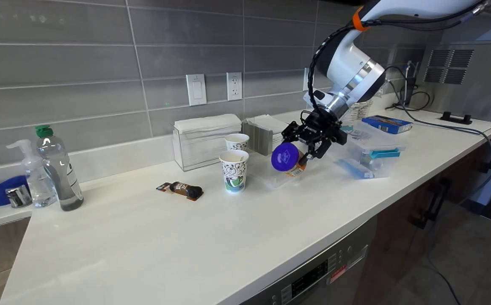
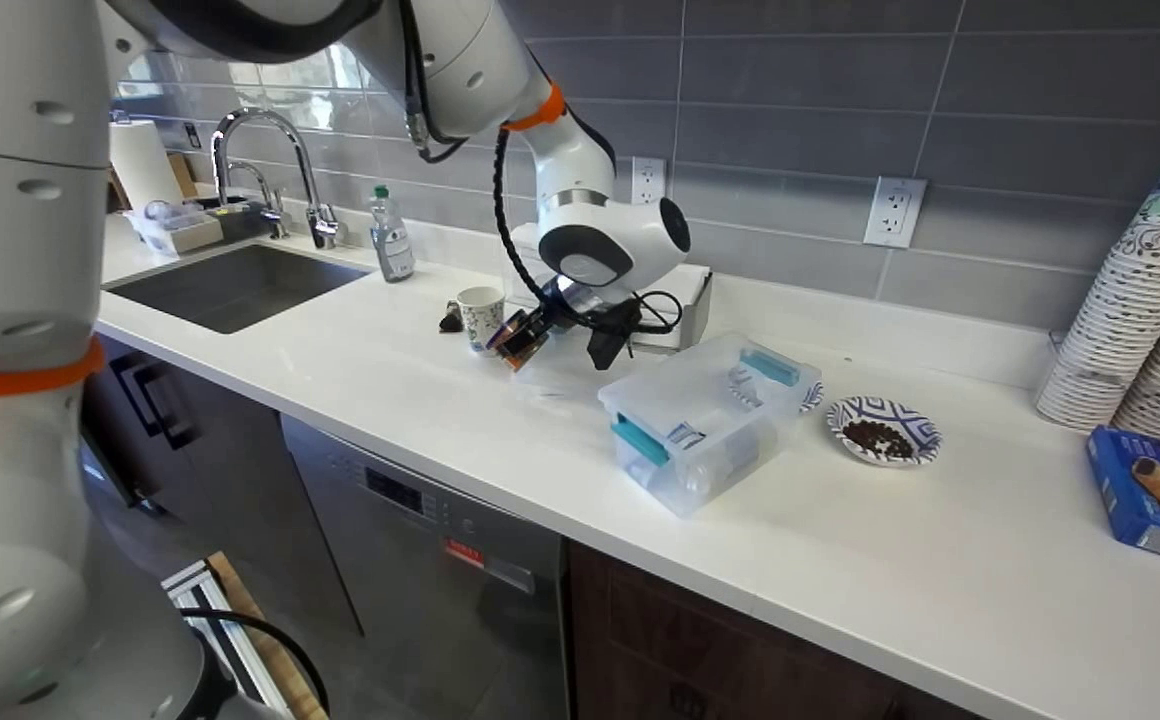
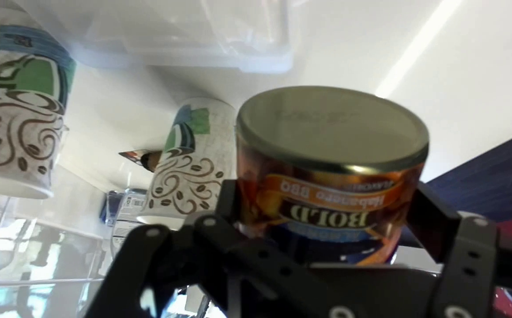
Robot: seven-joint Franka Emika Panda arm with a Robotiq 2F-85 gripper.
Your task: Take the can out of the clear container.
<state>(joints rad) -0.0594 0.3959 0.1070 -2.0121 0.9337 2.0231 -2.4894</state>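
The can (image 1: pixel 285 157) has a purple lid and an orange-brown label; it also shows in an exterior view (image 2: pixel 515 343). My gripper (image 1: pixel 299 149) is shut on its sides and holds it tilted, raised off the counter. In the wrist view the gripper (image 3: pixel 330 205) has a finger on each side of the can (image 3: pixel 326 212), its metal end toward the top. The clear container (image 1: pixel 271 180) is a low see-through tub on the counter below the can, faint in an exterior view (image 2: pixel 546 384). In the wrist view the container (image 3: pixel 262 62) lies beyond the can, with a visible gap between them.
Two paper cups (image 1: pixel 233 171) stand close beside the tub. A napkin holder (image 1: pixel 207 142) and a small grey box (image 1: pixel 258 137) stand behind. A whitish boxy container (image 2: pixel 705 400) with blue latches is nearby. A dark packet (image 1: pixel 182 189) lies on the counter.
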